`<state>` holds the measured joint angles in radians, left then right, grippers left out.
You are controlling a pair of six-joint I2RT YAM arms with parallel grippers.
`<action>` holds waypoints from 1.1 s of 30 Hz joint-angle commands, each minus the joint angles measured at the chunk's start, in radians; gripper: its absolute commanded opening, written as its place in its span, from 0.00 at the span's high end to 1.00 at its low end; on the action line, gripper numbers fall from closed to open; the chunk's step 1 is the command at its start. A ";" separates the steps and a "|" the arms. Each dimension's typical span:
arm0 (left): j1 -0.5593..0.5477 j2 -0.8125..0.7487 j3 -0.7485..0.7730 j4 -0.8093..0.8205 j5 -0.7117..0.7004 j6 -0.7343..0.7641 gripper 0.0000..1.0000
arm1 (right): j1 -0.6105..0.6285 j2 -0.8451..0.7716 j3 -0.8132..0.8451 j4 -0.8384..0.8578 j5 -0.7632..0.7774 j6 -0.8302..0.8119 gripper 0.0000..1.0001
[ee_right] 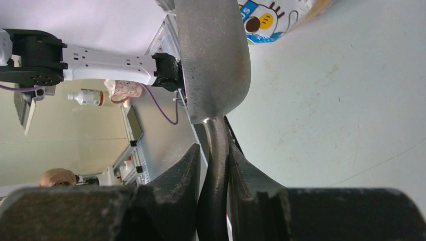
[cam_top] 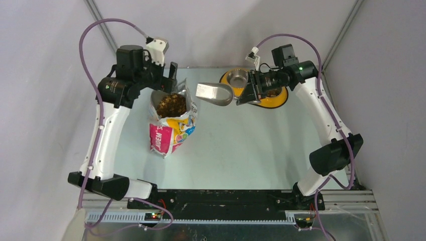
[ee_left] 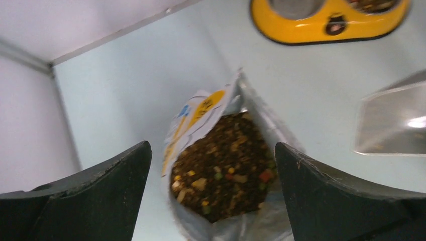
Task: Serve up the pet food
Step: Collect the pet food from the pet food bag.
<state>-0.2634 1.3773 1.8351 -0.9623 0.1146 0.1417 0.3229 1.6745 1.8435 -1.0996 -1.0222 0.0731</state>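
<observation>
Kibble [cam_top: 172,104] in upright bag [cam_top: 173,131], mouth up | left tool [ee_left: 212,146] spread wide | right tool [ee_right: 215,150] clamps scoop [cam_top: 215,93] handle

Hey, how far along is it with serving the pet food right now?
Done: the bag stands open with pet food exposed, and the left claw is open above it. In hand: the right claw grips the scoop, which looks empty. Left: filling the feeder. One steel bowl looks empty; the other seems to hold some.
</observation>
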 commanded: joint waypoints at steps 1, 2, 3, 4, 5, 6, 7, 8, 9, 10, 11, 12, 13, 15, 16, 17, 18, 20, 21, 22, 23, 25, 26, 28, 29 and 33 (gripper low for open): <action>-0.001 0.013 -0.038 -0.043 -0.249 0.093 0.00 | 0.044 -0.012 0.102 -0.018 0.051 0.034 1.00; -0.001 0.020 -0.057 -0.028 -0.257 0.100 0.00 | 0.059 -0.014 0.112 -0.020 0.058 0.032 1.00; -0.001 0.031 -0.066 -0.018 -0.258 0.115 0.00 | 0.065 -0.016 0.116 -0.024 0.072 0.031 1.00; -0.002 0.035 -0.077 -0.003 -0.252 0.124 0.00 | 0.079 -0.019 0.120 -0.026 0.082 0.028 1.00; -0.001 0.050 -0.079 0.009 -0.248 0.141 0.00 | 0.084 -0.022 0.121 -0.027 0.086 0.028 1.00; -0.001 0.059 -0.078 0.013 -0.250 0.146 0.00 | 0.092 -0.027 0.118 -0.027 0.097 0.026 1.00; 0.000 0.079 -0.074 0.012 -0.258 0.160 0.01 | 0.096 -0.030 0.118 -0.030 0.103 0.026 1.00; 0.000 0.091 -0.063 0.007 -0.259 0.168 0.02 | 0.099 -0.038 0.117 -0.031 0.116 0.023 1.00; 0.000 0.109 -0.057 -0.004 -0.255 0.181 0.04 | 0.101 -0.041 0.116 -0.035 0.121 0.023 1.00; 0.000 0.116 -0.051 -0.009 -0.253 0.186 0.05 | 0.104 -0.048 0.114 -0.036 0.129 0.021 1.00; 0.000 0.129 -0.046 -0.022 -0.246 0.197 0.07 | 0.105 -0.055 0.112 -0.037 0.134 0.021 1.00; -0.001 0.134 -0.044 -0.029 -0.238 0.202 0.09 | 0.109 -0.058 0.111 -0.038 0.148 0.022 1.00; -0.001 0.146 -0.041 -0.042 -0.234 0.211 0.12 | 0.114 -0.060 0.112 -0.038 0.154 0.023 1.00; -0.001 0.157 -0.046 -0.056 -0.232 0.223 0.19 | 0.126 -0.058 0.116 -0.040 0.175 0.026 1.00; 0.000 0.160 -0.047 -0.058 -0.234 0.229 0.22 | 0.130 -0.056 0.118 -0.041 0.187 0.026 1.00; -0.001 0.164 -0.051 -0.061 -0.236 0.229 0.28 | 0.140 -0.050 0.124 -0.043 0.193 0.028 1.00; -0.001 0.166 -0.052 -0.062 -0.243 0.232 0.33 | 0.146 -0.047 0.129 -0.048 0.207 0.029 1.00; -0.002 0.174 -0.054 -0.062 -0.261 0.232 0.56 | 0.163 -0.034 0.150 -0.058 0.230 0.030 1.00; -0.003 0.180 -0.052 -0.060 -0.268 0.230 0.78 | 0.175 -0.024 0.168 -0.063 0.239 0.029 1.00; -0.006 0.182 -0.052 -0.057 -0.284 0.225 0.89 | 0.182 -0.019 0.178 -0.072 0.260 0.028 1.00; -0.010 0.182 -0.053 -0.052 -0.289 0.222 0.97 | 0.195 -0.010 0.198 -0.077 0.278 0.028 1.00; -0.031 0.170 -0.069 -0.029 -0.300 0.211 1.00 | 0.207 0.004 0.227 -0.089 0.299 0.027 1.00; -0.058 0.156 -0.077 -0.007 -0.308 0.209 1.00 | 0.214 0.014 0.237 -0.098 0.307 0.025 1.00; -0.108 0.136 -0.105 0.022 -0.332 0.209 1.00 | 0.222 0.027 0.259 -0.111 0.337 0.021 1.00; -0.124 0.131 -0.121 0.029 -0.339 0.207 1.00 | 0.224 0.032 0.270 -0.116 0.351 0.018 1.00; -0.198 0.129 -0.132 0.040 -0.307 0.163 1.00 | 0.237 0.046 0.274 -0.158 0.407 -0.007 1.00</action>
<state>-0.3965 1.5383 1.7081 -0.9894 -0.2195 0.3546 0.5491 1.7042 2.0743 -1.2213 -0.6857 0.0937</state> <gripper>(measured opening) 0.004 0.256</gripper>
